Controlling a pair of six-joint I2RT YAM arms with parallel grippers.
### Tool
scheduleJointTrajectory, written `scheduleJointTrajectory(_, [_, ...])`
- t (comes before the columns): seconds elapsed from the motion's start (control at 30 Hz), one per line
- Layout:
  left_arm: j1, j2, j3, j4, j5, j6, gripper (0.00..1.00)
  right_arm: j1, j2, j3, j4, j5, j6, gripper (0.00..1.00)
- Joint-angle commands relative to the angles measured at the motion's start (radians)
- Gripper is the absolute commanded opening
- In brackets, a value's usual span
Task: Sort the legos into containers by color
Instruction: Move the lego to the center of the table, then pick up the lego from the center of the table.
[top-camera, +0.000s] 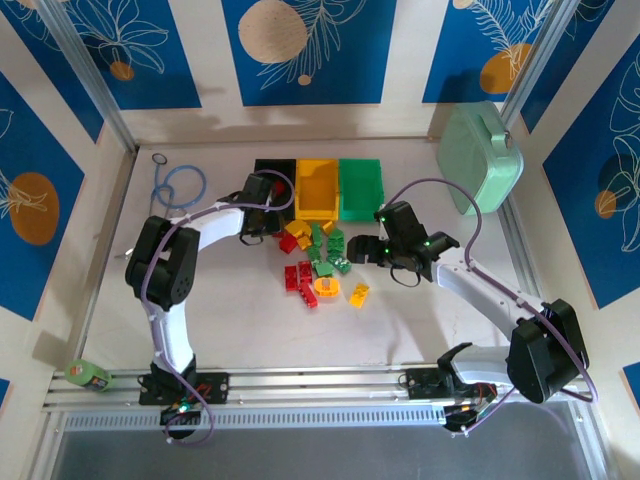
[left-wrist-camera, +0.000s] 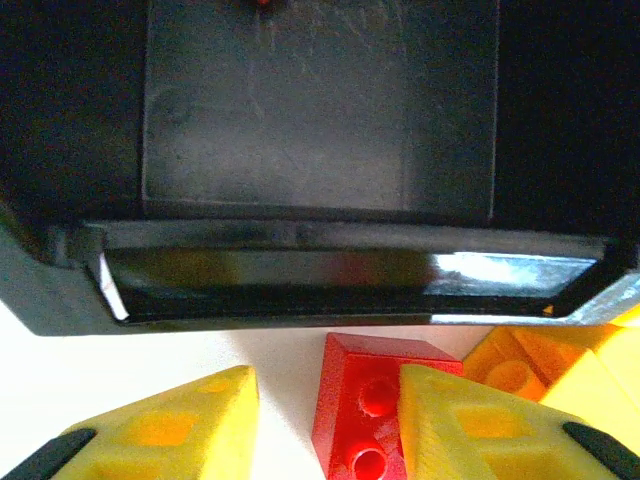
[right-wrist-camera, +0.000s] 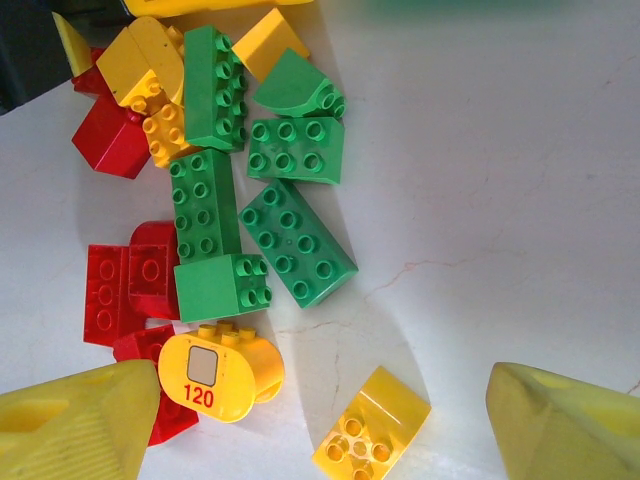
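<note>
Red, yellow and green legos (top-camera: 318, 262) lie in a loose pile in front of three containers: a black bin (top-camera: 268, 168), a yellow bin (top-camera: 316, 188) and a green bin (top-camera: 361, 188). My left gripper (top-camera: 268, 222) is low at the black bin's (left-wrist-camera: 320, 110) front lip. A red lego (left-wrist-camera: 360, 400) lies between its fingers, touching the right finger, with a gap to the left one. My right gripper (top-camera: 378, 258) hangs open to the right of the pile. Below it are a yellow sloped lego (right-wrist-camera: 370, 435) and a yellow "120" lego (right-wrist-camera: 220, 375).
A large mint-green case (top-camera: 480, 158) leans at the back right. A blue cable ring (top-camera: 185, 183) lies at the back left, and a small green bottle (top-camera: 88, 375) sits by the near left rail. Bare table stretches right of the pile (right-wrist-camera: 500, 200).
</note>
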Motion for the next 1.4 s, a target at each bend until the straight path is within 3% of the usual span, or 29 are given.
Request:
scheduleJointTrajectory(0.0, [-0.003, -0.004, -0.029, -0.049, -0.060, -0.022, 0.40, 0.006, 0.006, 0.011, 0.009, 0.001, 0.017, 0.86])
scheduleJointTrajectory(0.27, [-0.012, -0.228, -0.267, -0.031, -0.214, -0.121, 0.37, 0.008, 0.003, 0.005, 0.018, -0.003, 0.019, 0.86])
scheduleJointTrajectory(0.4, [-0.025, -0.330, -0.329, 0.033, -0.192, -0.108, 0.48, 0.013, 0.017, 0.009, 0.034, -0.017, 0.024, 0.85])
scheduleJointTrajectory(0.53, [-0.025, -0.300, -0.267, -0.003, -0.136, -0.092, 0.59, 0.033, 0.041, 0.031, 0.033, -0.013, 0.027, 0.85])
scheduleJointTrajectory(0.73, [-0.025, -0.224, -0.211, -0.017, -0.112, -0.091, 0.63, 0.057, 0.034, 0.040, 0.005, 0.027, 0.024, 0.85])
scheduleJointTrajectory(1.17, [-0.030, -0.139, -0.170, -0.076, -0.132, -0.114, 0.63, 0.046, 0.019, 0.017, 0.011, 0.031, 0.024, 0.85])
scheduleJointTrajectory(1.37, [-0.033, -0.116, -0.170, -0.070, -0.116, -0.118, 0.54, 0.047, 0.034, 0.021, 0.014, 0.027, 0.024, 0.85])
